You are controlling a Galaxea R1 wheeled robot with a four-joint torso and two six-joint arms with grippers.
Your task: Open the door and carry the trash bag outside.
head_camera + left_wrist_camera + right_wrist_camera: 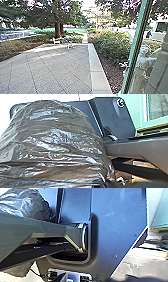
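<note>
Trash bag (55,146): nr our L wrist cam.
L & R claws: we can't tell.
Yard (50,67): paved, bushes (110,46) alongside.

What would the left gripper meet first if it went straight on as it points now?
Probably the trash bag, which looms large in the left wrist view. Depth is unclear there, so I can't tell how near it is.

Trash bag (57,144): glossy, wrinkled plastic. Paving (47,67): rough, matt.
</note>
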